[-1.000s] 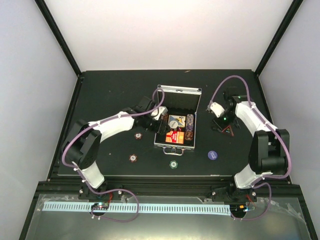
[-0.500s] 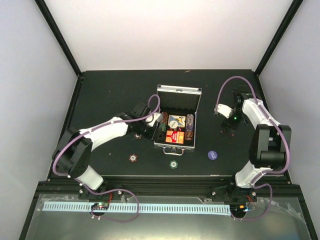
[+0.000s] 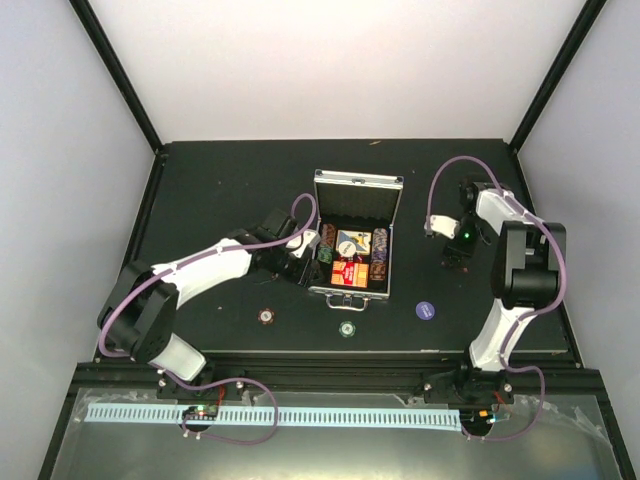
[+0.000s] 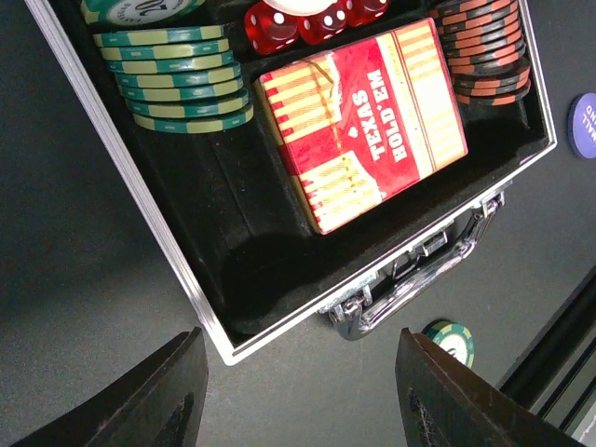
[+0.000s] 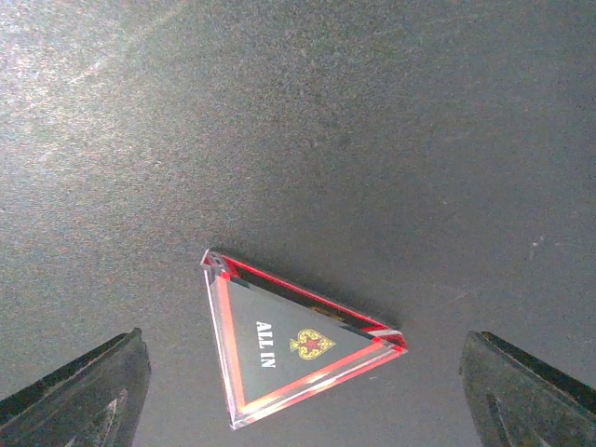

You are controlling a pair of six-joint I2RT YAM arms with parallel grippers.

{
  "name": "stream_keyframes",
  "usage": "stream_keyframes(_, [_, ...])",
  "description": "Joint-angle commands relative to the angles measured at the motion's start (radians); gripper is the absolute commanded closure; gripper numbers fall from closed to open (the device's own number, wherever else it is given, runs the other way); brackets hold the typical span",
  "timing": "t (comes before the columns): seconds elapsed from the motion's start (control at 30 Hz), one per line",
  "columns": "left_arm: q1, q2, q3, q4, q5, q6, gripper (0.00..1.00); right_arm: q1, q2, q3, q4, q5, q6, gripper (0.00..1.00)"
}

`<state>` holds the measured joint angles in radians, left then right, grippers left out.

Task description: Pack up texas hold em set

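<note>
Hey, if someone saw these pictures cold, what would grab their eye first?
First, the open silver case in the middle of the table, with the red Texas Hold'em card deck lying in it beside stacked green chips. Next, the clear, red-edged ALL IN triangle lying flat on the table right of the case, and a loose purple chip near the case's front right corner.

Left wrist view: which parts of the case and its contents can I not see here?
- Red dice: cut off by the top edge, so their number is unclear.
- Lid of the case: outside the top edge.
- Purple chip: cut by the right edge; its print cannot be read whole.
</note>
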<state>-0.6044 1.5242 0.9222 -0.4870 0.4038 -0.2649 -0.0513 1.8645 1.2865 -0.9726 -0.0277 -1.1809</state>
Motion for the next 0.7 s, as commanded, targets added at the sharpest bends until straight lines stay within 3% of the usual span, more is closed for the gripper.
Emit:
stream_keyframes(0.0, [-0.004,-0.03,0.004,-0.017,-0.02,-0.002,0.42,-0.005,0.024,0.029,0.005,0.027,-0.019,0.07])
stream_keyframes(0.4, [-0.004,-0.023,0.009,-0.027,-0.03,-0.002,0.42,-0.003,0.046,-0.039,0.076,0.075,-0.03,0.13])
stream_keyframes(0.67, [-0.003,-0.014,0.012,-0.032,-0.035,0.001,0.42,0.0,0.057,-0.073,0.12,0.076,-0.01,0.22])
